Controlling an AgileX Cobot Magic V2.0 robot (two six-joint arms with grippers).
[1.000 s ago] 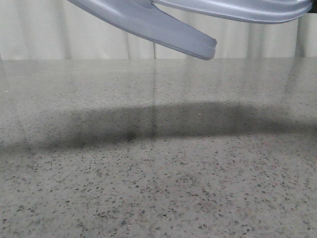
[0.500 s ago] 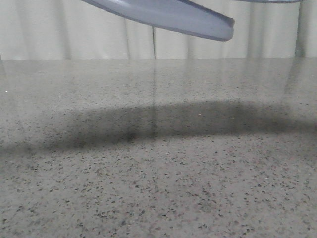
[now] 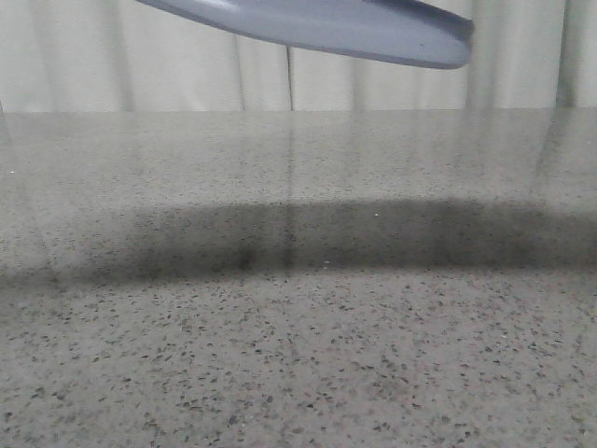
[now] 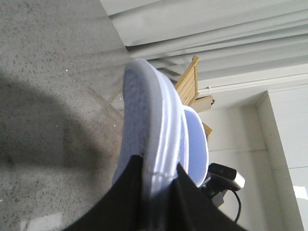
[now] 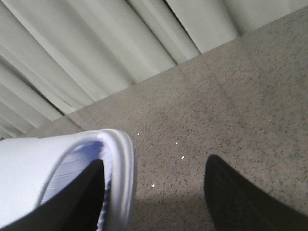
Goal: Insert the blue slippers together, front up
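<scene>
The blue slippers (image 4: 144,110) are held in the air, one pressed against the other, and the second one's pale blue face (image 4: 195,139) shows behind the first. My left gripper (image 4: 161,175) is shut on their thick edge, a black finger on each side. From the front, only a long grey-blue sole (image 3: 354,28) shows, crossing the top of the picture above the table. My right gripper (image 5: 154,187) is open and wide. One finger (image 5: 89,197) lies over the ribbed inside of a slipper (image 5: 53,168). The other finger (image 5: 236,197) stands apart over the table.
The grey speckled table (image 3: 298,355) carries a wide dark shadow (image 3: 326,233) under the slippers. Pale curtains (image 3: 75,56) hang behind it. A wooden slatted frame (image 4: 191,79) and a black and silver camera (image 4: 225,177) stand beyond the slippers in the left wrist view.
In the front view the sole has swung to the right and become nearly level. The second slipper, at the top right a second ago, has gone out of the picture.
</scene>
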